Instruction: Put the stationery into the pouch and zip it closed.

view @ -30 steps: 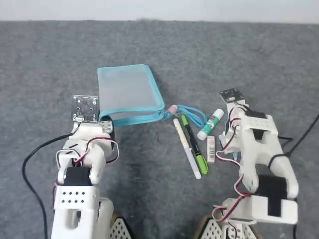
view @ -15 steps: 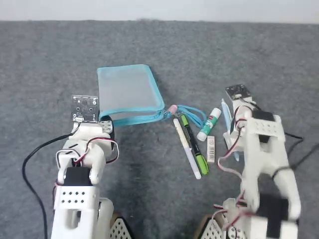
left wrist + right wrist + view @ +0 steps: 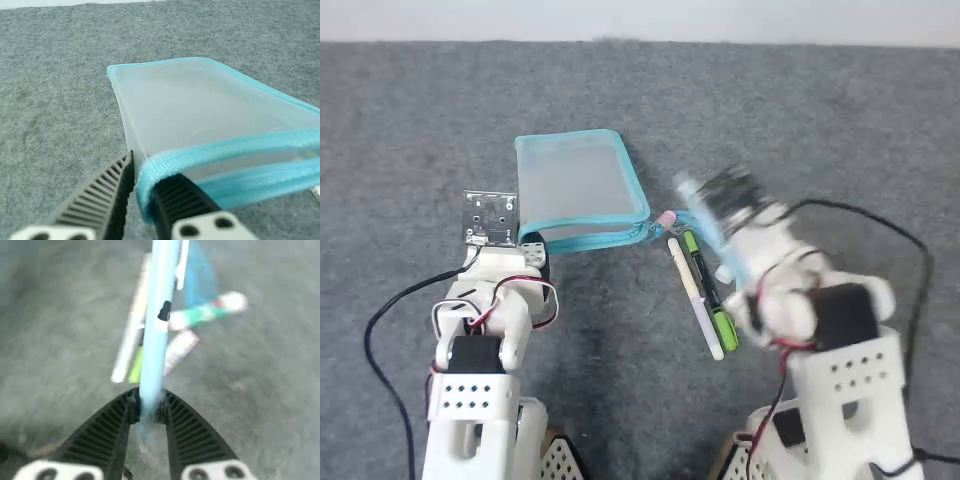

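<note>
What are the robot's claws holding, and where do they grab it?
Left jaws pinch the pouch by its blue zipper edge. Right jaws grip a blue pen near one end.

Right gripper point(image 3: 720, 215) motion-blurred overhead, covering green-white glue stick point(image 3: 205, 312); translucent blue-edged pouch point(image 3: 200, 110) and light-blue pen point(image 3: 157, 315) cropped by frame edges.

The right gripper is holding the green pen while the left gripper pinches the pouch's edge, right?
Not quite. The right gripper holds a light blue pen, as the right wrist view shows; the green pen lies on the table. The left gripper does pinch the pouch's edge.
</note>
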Tool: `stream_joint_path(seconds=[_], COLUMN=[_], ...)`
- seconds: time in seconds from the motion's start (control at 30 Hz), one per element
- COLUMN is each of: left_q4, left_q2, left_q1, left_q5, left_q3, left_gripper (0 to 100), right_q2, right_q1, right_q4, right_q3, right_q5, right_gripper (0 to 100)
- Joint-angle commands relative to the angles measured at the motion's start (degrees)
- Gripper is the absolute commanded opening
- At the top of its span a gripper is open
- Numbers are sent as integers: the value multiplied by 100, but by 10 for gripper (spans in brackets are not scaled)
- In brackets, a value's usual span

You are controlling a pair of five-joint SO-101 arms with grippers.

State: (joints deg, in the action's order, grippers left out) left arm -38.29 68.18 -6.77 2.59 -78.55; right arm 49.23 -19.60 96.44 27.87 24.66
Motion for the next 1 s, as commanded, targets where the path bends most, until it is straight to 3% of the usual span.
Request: stream_joint_path(seconds=[0.0,0.17,0.4,0.83,0.97], left_q4=[0,0,0,0,264], left_q2=[141,141,141,132,176], left_q1=[53,62,62,79,422], left_q5=[88,88,88,53,-246], left_q3=[145,145,145,127,-119], left_gripper=[12,12,12,12,12], right_q2=[-75,-752,-2132,-3723,-4673], right_q1=[-1288,-1710,-1692,-1692,-1684], right_q4=[418,330,-321,-286,-163], right_q3=[-290,-308,-598,-2840,-3727], right_q5=[255,211,-264,-791,-1547], right_gripper=[6,6,6,7,7])
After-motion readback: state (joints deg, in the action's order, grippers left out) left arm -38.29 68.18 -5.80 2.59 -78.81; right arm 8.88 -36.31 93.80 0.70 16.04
